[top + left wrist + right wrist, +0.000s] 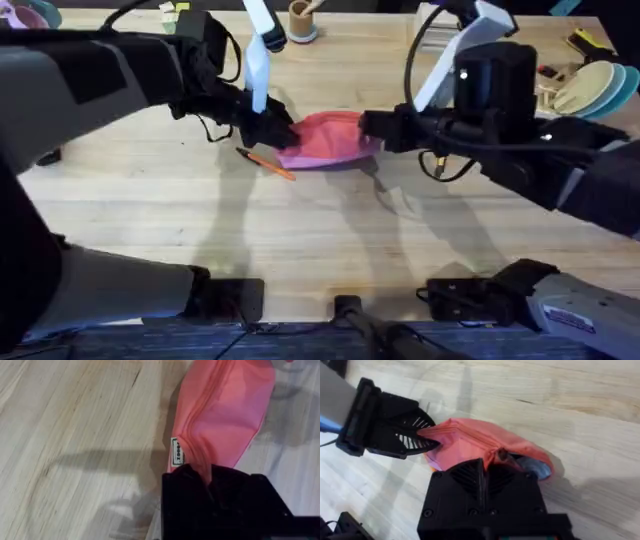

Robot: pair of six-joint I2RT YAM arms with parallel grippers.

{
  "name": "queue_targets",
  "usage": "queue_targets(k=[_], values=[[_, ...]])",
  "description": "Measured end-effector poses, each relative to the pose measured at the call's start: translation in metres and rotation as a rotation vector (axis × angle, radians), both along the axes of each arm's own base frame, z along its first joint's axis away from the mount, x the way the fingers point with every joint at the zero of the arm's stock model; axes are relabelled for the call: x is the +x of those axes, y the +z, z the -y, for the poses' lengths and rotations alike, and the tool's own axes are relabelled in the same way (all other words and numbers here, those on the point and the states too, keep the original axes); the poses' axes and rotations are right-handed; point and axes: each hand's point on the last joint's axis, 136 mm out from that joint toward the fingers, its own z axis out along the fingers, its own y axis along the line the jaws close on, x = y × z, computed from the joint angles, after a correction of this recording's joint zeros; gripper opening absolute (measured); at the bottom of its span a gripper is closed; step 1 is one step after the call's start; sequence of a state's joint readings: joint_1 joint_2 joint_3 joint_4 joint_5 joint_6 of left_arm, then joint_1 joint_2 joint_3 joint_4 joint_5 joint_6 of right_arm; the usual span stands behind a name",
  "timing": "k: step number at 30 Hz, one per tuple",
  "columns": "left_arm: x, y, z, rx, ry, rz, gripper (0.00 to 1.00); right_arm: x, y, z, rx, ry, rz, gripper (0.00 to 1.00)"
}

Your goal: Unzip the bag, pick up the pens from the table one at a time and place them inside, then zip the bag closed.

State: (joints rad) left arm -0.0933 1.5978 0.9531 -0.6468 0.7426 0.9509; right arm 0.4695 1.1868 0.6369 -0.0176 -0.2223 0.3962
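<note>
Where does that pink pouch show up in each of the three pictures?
Overhead: the bag lies mid-table between the left gripper and the right gripper.
Left wrist: the bag runs from the upper right into that gripper's black fingers.
Right wrist: the bag sits centre, pinched at its left end and partway along.
Shared landmark: the pale plank table.

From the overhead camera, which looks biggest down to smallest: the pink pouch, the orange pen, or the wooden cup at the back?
1. Pink pouch.
2. Orange pen: long but thin.
3. Wooden cup: it sits farther back, so its rank against the pen is unsure.
</note>
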Motion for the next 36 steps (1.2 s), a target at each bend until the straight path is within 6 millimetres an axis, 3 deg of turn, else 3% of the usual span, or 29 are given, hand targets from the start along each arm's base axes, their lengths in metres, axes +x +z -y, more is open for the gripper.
queue_targets(k=[25,36], values=[[0.005,-0.006,-0.012,0.056,0.030,0.008,0.042,-0.001,-0.020,-0.035,-0.029,0.067,0.017,0.032],[0.006,-0.007,-0.014,0.063,0.036,0.009,0.042,-0.001,-0.023,-0.040,-0.034,0.073,0.022,0.032]])
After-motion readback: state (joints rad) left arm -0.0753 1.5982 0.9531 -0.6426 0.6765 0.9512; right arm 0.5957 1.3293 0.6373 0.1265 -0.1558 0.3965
